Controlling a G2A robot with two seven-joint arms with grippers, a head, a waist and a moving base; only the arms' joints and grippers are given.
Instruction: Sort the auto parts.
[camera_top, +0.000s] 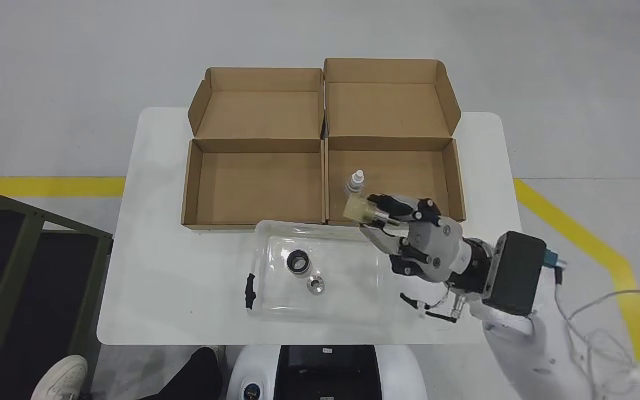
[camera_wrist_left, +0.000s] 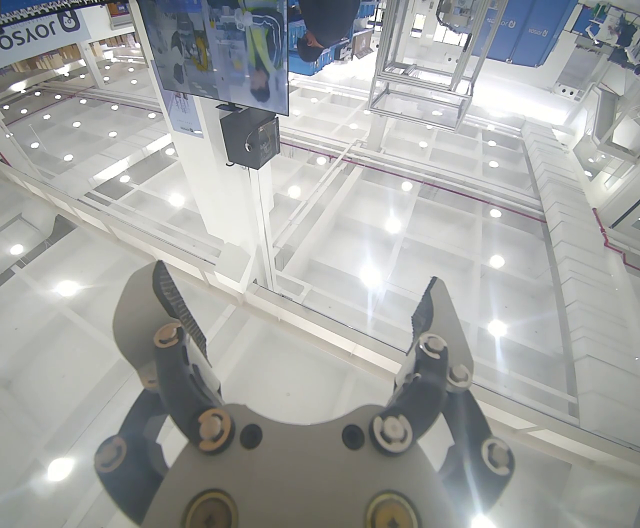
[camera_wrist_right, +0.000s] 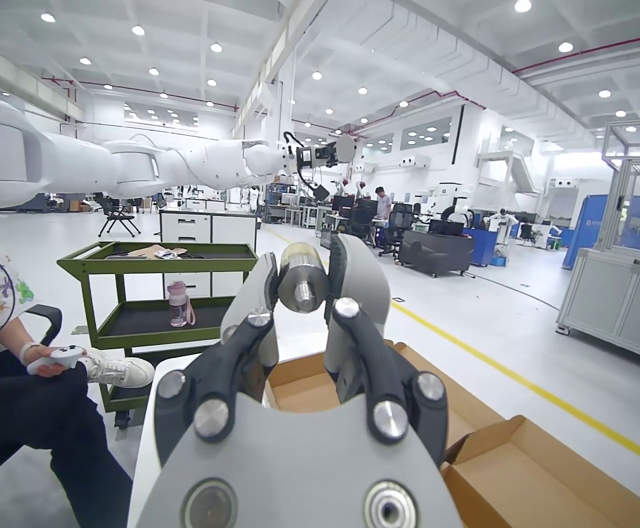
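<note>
Low in the left wrist view, the left gripper (camera_wrist_left: 300, 310) points at the ceiling (camera_wrist_left: 400, 210), its jaws spread with nothing between them. In the top view, a black ring (camera_top: 298, 262) and a small silver piece (camera_top: 316, 286) lie in the clear tray (camera_top: 345, 305) at lower centre, not yet sorted. One small pale part (camera_top: 354, 182) stands in the right box (camera_top: 400, 185), near its lower left corner, so we judge the sorting under way but far from finished. Right of centre, the right gripper (camera_top: 378, 215) pinches a stubby yellowish cylinder (camera_top: 360, 208) with a metal stub on its end, over that box's front edge.

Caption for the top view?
Right gripper holds a cylindrical part by the right-hand box; two parts lie in the clear tray.
</note>
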